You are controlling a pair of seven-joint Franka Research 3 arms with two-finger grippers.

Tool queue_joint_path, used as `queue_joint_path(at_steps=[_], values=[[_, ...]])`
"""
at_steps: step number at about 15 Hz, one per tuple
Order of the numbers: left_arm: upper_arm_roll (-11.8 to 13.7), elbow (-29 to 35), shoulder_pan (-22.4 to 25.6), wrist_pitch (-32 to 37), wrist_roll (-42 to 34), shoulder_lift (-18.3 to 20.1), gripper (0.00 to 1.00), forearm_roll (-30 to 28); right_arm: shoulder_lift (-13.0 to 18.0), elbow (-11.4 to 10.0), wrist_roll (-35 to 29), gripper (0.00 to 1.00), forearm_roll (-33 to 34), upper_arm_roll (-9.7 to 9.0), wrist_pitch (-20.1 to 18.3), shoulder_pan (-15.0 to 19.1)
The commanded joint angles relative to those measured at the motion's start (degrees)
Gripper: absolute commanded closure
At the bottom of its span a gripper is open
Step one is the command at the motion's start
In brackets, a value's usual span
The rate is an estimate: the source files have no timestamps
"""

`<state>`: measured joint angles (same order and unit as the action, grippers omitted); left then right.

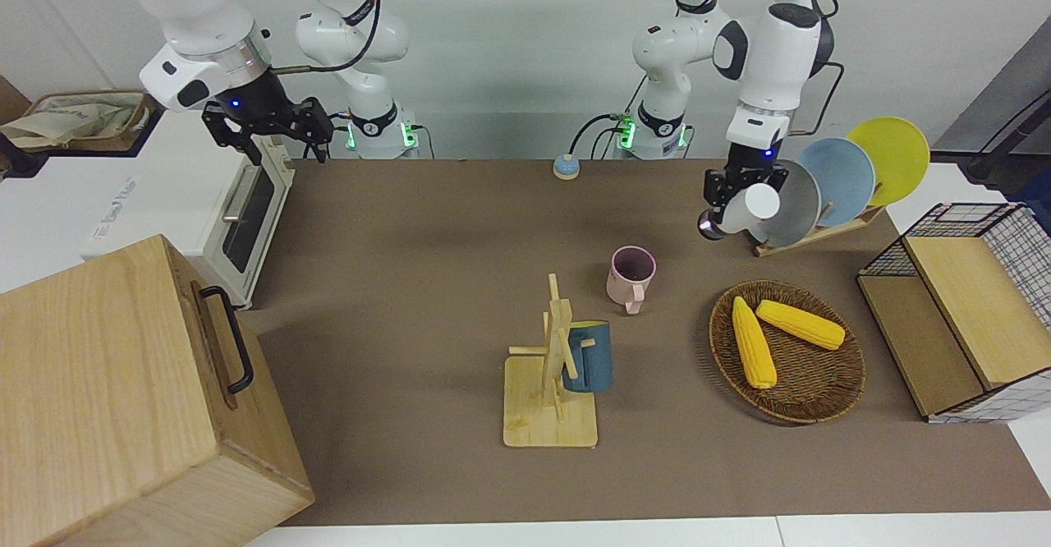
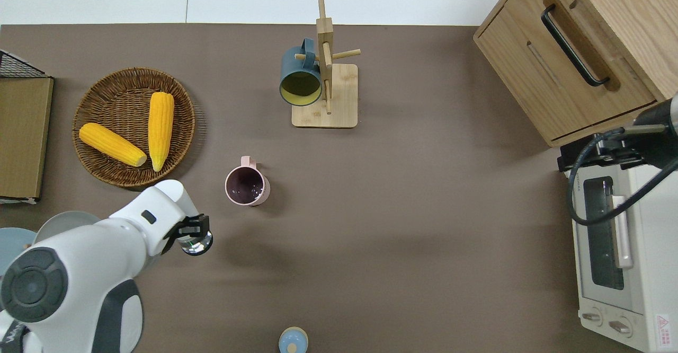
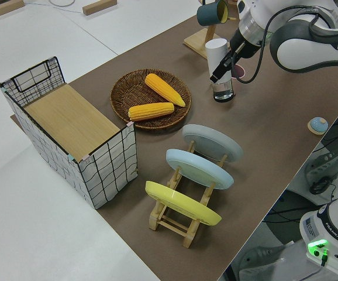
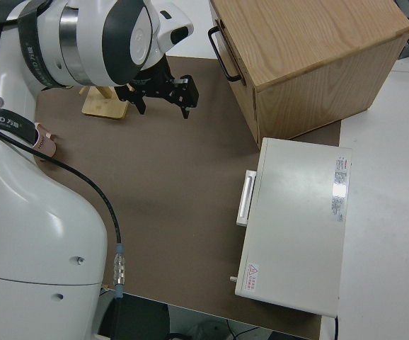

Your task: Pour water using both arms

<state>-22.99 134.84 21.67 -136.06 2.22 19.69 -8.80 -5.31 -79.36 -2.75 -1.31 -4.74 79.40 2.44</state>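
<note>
Now the left gripper point(image 2: 194, 233) clamped on a clear bottle point(image 3: 220, 70) with a white cap, up over bare table beside the pink mug point(image 2: 244, 185), right arm parked, its fingers spread.

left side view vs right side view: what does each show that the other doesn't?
Only the left side view: left gripper shut on a clear bottle, basket with two corn cobs, plate rack, wire crate.
Only the right side view: right gripper, parked, toaster oven, wooden box.
Both: brown table mat, pink mug.
</note>
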Motion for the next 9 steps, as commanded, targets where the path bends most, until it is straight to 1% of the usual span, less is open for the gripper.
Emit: queue_joint_path(at_steps=[1,3,7,8,9], values=[[-0.4,-6.7,6.1,0.3,-3.1,-0.1,1.0,1.8,1.1,-1.3,1.2,0.009,-0.9,-0.09,0.7,0.5],[-0.4,-10.7,9.1,0.2,-5.2,-1.2,1.0,1.8,1.1,-1.3,1.2,0.009,-0.8,-0.09,0.7,0.5],[-0.1,-18.3,15.7,0.3,-13.9,-4.2,1.0,1.8,1.1,-1.3,1.2,0.009,-0.8,-0.09,0.7,0.5],[0.2,-19.5,16.8,0.3,-16.3,-5.0,1.0,1.7,1.1,-1.3,1.2,0.009,-0.8,-0.09,0.7,0.5],[1.2,-21.1,17.7,0.3,-19.1,-6.2,1.0,1.4,1.1,-1.3,1.2,0.009,-0.8,-0.09,0.7,0.5]])
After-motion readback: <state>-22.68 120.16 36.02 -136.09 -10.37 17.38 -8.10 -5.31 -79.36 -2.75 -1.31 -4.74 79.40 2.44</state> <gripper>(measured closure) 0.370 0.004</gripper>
